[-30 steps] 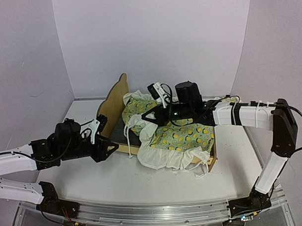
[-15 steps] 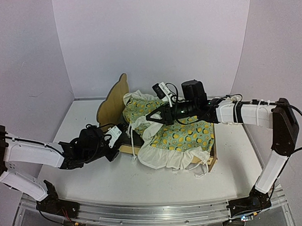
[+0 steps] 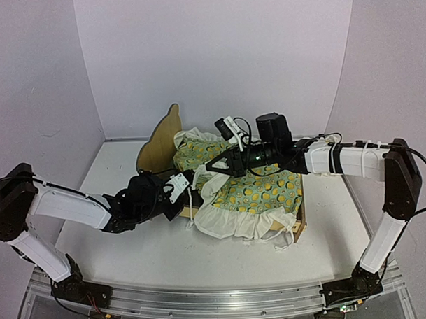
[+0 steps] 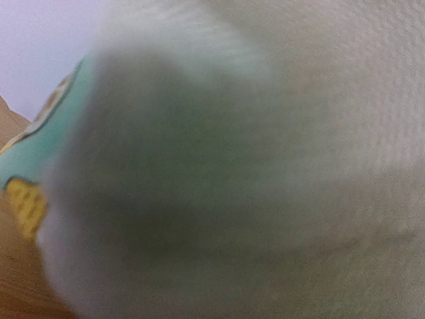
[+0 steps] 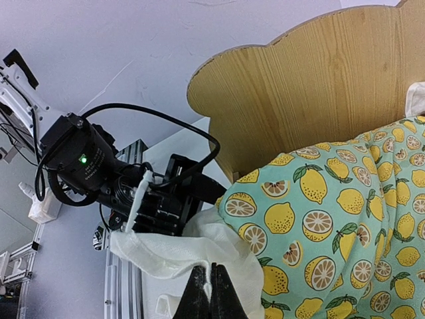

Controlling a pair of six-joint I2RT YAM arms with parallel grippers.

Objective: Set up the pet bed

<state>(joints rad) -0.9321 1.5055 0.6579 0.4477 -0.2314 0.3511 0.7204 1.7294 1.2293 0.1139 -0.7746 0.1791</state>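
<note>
The pet bed stands mid-table, its curved plywood headboard at the left end. A lemon-print blanket with a white ruffle covers its length. The mattress pad is bare at the near corner by the headboard. My right gripper is shut on the blanket's white ruffle near the head end. My left gripper is pushed against that ruffle from the bed's near side. White cloth fills the left wrist view, so its jaws are hidden.
The bed sits on a white table enclosed by pale walls. An aluminium rail runs along the near edge. The right arm reaches across above the bed, with cables trailing over it.
My left arm has moved further in and down at the bed's near side, its gripper now in the ruffle. The right gripper keeps its grip and has barely shifted.
</note>
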